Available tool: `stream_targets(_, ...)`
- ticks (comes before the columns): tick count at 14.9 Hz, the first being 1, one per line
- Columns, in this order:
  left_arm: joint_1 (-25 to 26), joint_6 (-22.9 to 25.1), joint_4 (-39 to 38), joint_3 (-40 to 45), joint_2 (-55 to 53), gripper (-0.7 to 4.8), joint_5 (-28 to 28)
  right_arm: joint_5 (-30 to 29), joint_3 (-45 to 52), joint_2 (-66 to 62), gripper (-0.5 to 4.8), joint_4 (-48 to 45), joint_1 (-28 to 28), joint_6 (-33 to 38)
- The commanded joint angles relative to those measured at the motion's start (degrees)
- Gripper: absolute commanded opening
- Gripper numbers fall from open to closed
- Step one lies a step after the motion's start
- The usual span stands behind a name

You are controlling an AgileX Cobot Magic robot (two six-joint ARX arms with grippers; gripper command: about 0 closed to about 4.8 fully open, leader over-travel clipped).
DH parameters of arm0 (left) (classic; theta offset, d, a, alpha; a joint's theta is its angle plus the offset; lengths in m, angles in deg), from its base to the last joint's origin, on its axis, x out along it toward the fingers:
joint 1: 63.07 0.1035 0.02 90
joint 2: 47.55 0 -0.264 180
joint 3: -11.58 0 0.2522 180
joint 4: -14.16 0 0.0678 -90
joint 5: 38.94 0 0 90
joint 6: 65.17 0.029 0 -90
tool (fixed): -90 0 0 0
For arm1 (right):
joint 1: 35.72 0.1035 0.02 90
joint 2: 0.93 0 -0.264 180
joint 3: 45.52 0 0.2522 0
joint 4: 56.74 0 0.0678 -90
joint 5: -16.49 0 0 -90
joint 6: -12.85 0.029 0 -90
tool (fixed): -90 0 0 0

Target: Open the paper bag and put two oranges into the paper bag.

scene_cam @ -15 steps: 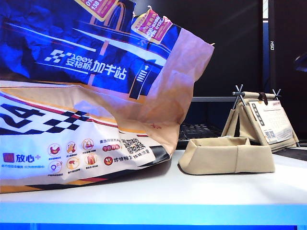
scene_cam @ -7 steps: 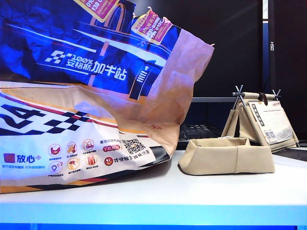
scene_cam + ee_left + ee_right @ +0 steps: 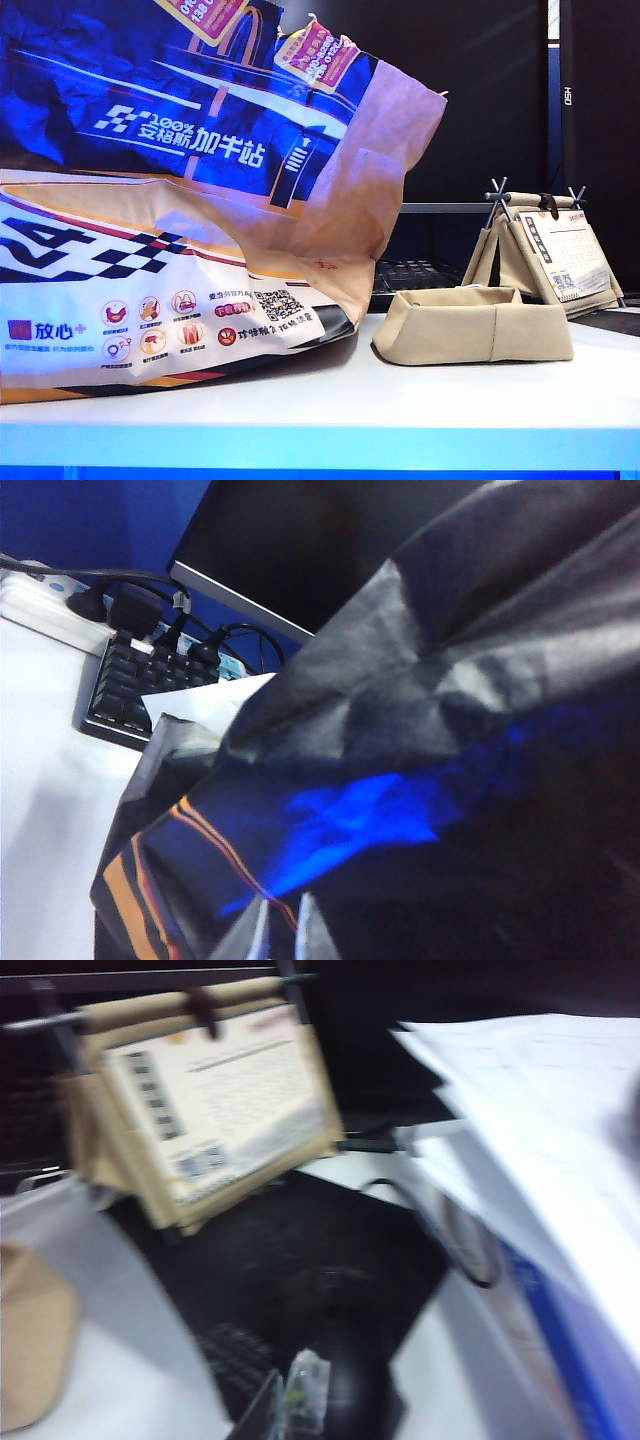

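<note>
The paper bag (image 3: 180, 200), blue band above and checkered stripe and icons below, slumps over the left half of the white table (image 3: 400, 400). No oranges are in view, and neither gripper shows in the exterior view. In the left wrist view my left gripper (image 3: 287, 935) sits right against the bag's dark crumpled side (image 3: 450, 730). A narrow slit separates its tips, and the bag's side is held there. My right gripper (image 3: 290, 1400) is shut and empty, blurred, over a flat black mat on the table.
A small beige fabric tray (image 3: 470, 325) sits right of the bag. A desk calendar on a stand (image 3: 560, 250) is behind it. A black keyboard (image 3: 125, 685), a power strip (image 3: 40, 595) and a monitor (image 3: 300, 540) lie beyond the table.
</note>
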Motion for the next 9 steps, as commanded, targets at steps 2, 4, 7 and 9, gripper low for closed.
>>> stream_targets(2, 0.07, 0.2, 0.76, -0.13, 0.02, 0.53, -0.22, -0.15, 0.28, 0.09, 0.0, -0.96, 2.8, 0.0)
stream_targets(4, 0.07, 0.2, 0.79, -0.13, 0.02, 0.53, -0.22, -0.15, 0.28, 0.09, 0.0, -0.96, 2.8, -0.02)
stream_targets(7, 0.07, 0.2, 0.76, -0.13, 0.02, 0.53, -0.22, -0.15, 0.28, 0.11, 0.0, -0.96, 2.78, 0.0)
stream_targets(9, 0.07, 0.17, 0.76, -0.13, 0.02, 0.53, -0.22, -0.15, 0.28, 0.09, 0.0, -0.96, 2.78, -0.02)
